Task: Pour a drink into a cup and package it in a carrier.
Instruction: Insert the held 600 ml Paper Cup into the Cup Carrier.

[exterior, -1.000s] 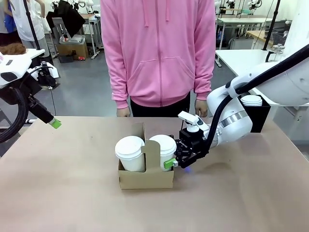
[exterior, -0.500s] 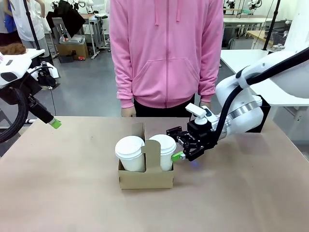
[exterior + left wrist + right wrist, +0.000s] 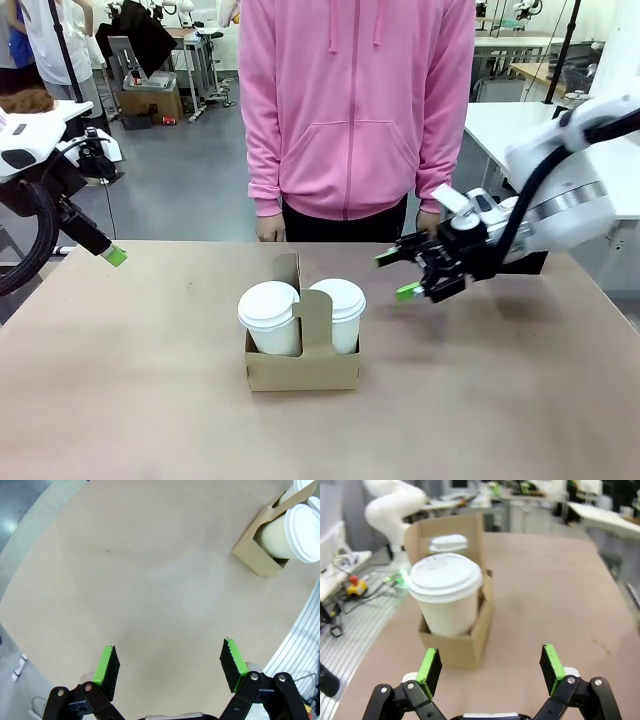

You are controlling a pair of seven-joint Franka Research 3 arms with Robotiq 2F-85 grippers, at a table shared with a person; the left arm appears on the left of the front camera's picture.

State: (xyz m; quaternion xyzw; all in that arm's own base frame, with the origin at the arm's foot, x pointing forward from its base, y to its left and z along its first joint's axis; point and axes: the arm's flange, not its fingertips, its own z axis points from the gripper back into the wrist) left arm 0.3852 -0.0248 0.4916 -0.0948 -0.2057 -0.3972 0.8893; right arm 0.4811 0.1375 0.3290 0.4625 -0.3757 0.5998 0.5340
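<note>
From the front we see the carrier nearest us on the table, a low brown box with its tall handle tab standing up between two white lidded cups; the left cup and the right cup each sit upright in their own compartment, one either side of the tab; the box's long axis runs across the table, left to right.

Just beyond and to the right of the right cup, our right gripper hangs above the table with its fingers spread wide and nothing between them; it is apart from the cup, touching neither cup nor cardboard; in the right wrist view the carrier lies ahead and to the left of the open fingers' midline, end-on, the near cup in front and the far lid behind the tab.

Our left gripper is well apart at the table's left edge, also open and empty; its wrist view shows the carrier far off in the upper right corner; so we judge the right arm much the nearer to the carrier, should any further move be needed; the packing itself looks done.

Farthest, a person in a pink hoodie stands at the far side.
</note>
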